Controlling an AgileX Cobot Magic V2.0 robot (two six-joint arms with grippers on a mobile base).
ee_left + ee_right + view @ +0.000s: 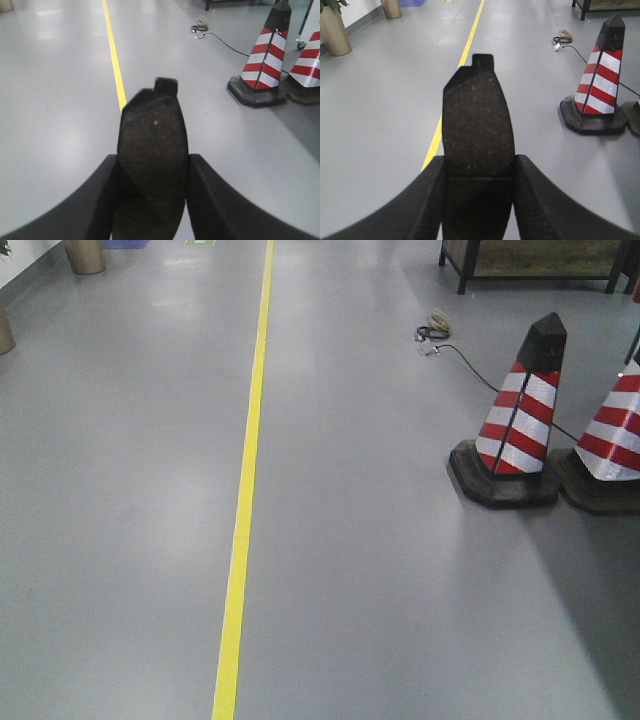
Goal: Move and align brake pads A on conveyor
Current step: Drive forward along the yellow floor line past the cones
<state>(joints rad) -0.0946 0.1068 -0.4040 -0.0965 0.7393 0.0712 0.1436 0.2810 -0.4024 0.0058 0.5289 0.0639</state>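
Note:
My left gripper (pixel 153 167) is shut on a brake pad (pixel 152 145), a dark grey oblong with a groove across it and a small tab at its far end, held out level above the grey floor. My right gripper (pixel 479 167) is likewise shut on a second brake pad (pixel 477 130), its speckled friction face up and its tab pointing away. Both pads stick out forward between the black fingers (pixel 212 200) (pixel 542 200). The conveyor is out of view in all three views. Neither arm shows in the front view.
A yellow floor line (pixel 245 500) runs ahead over the grey floor. Two red-and-white cones (pixel 520 415) (pixel 612 440) stand at right, with a black cable (pixel 455 352) behind them. A dark bench frame (pixel 540 265) is at the far right, planters (pixel 332 27) at left.

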